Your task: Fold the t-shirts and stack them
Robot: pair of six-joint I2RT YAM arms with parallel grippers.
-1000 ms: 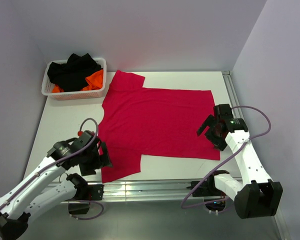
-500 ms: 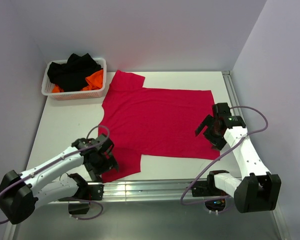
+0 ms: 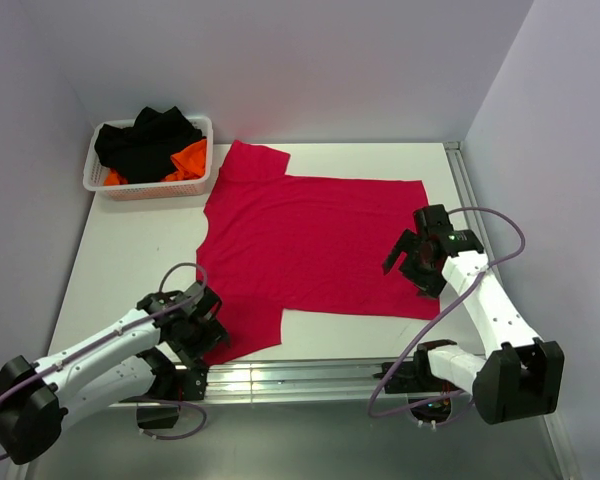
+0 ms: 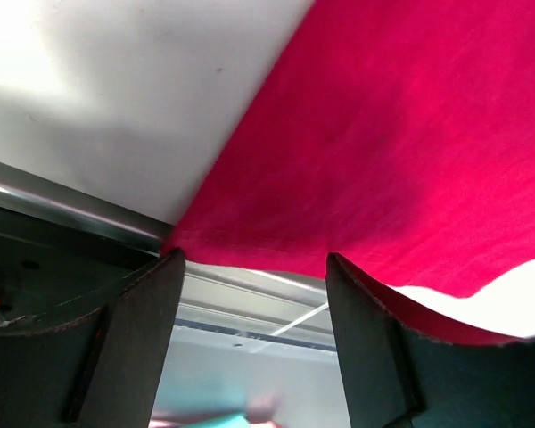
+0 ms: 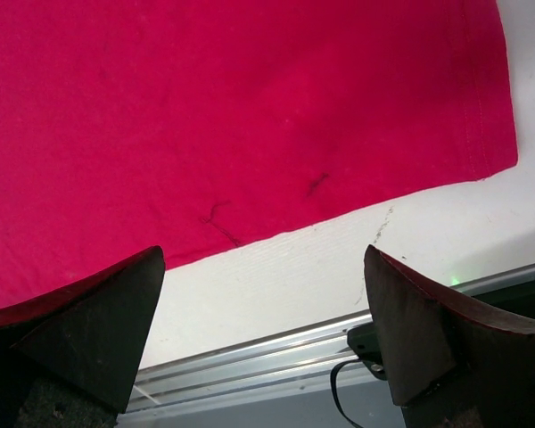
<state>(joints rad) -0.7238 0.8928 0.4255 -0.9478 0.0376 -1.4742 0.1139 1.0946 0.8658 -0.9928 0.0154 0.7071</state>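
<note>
A crimson red t-shirt (image 3: pixel 310 235) lies spread flat on the white table (image 3: pixel 130 250), with one sleeve toward the basket and the other toward the near edge. My left gripper (image 3: pixel 206 338) is open and empty, low over the near sleeve's left corner by the table's front rail. In the left wrist view the sleeve cloth (image 4: pixel 383 134) fills the top right and my gripper (image 4: pixel 250 339) frames the rail. My right gripper (image 3: pixel 405 272) is open and empty above the shirt's near right hem. The right wrist view shows the hem (image 5: pixel 250 107) just beyond my open gripper (image 5: pixel 263 339).
A white mesh basket (image 3: pixel 92 170) at the back left holds black cloth (image 3: pixel 145 140) and orange cloth (image 3: pixel 188 158). A metal rail (image 3: pixel 310 372) runs along the table's near edge. Walls close in the left, back and right sides.
My left gripper has moved down toward the near sleeve's corner at the front edge. My right gripper has moved slightly left over the shirt's hem. The shirt has not moved.
</note>
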